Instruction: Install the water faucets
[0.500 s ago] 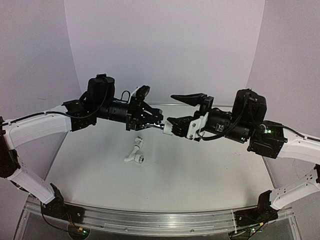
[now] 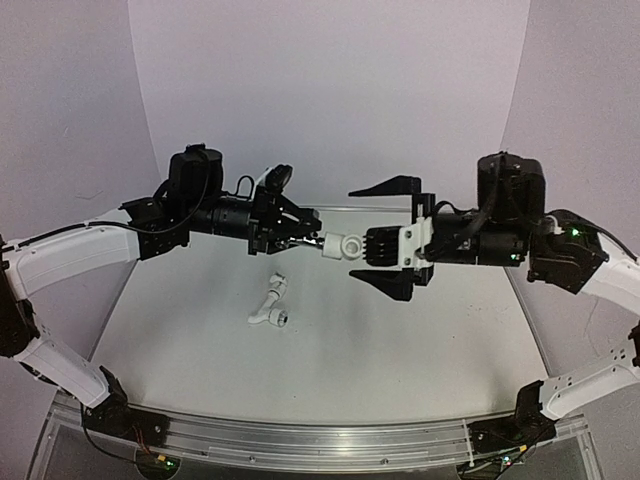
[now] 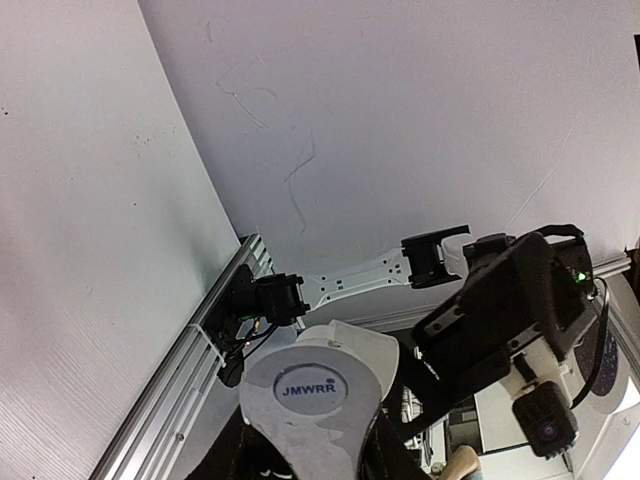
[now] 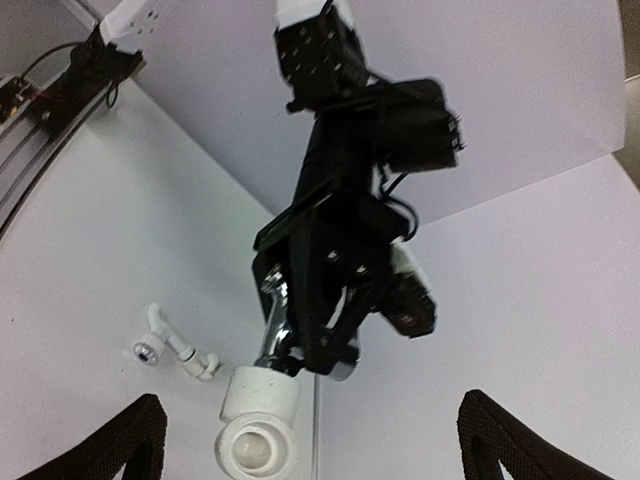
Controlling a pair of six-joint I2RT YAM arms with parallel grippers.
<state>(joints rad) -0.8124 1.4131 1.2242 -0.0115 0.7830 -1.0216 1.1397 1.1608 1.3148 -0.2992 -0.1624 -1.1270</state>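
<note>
My left gripper (image 2: 303, 234) hangs above the table, shut on the water faucet (image 2: 315, 241), a small chrome tap. A short white elbow fitting (image 2: 343, 246) sits on the tap's end and points toward the right arm. In the right wrist view the chrome faucet (image 4: 272, 320) shows above the elbow fitting (image 4: 258, 425). The left wrist view shows the faucet close up between the left fingers. My right gripper (image 2: 356, 233) is wide open, its fingers above and below the elbow and touching nothing.
A longer white bent pipe piece (image 2: 270, 306) with a metal-ringed end lies on the table (image 2: 420, 340) below the left gripper; it also shows as the pipe piece (image 4: 172, 346). An aluminium rail (image 2: 320, 440) runs along the near edge. White backdrop walls enclose the sides and rear.
My right gripper has opened, let go of the elbow fitting and turned a little. The elbow stays on the faucet in the left gripper, which has barely moved.
</note>
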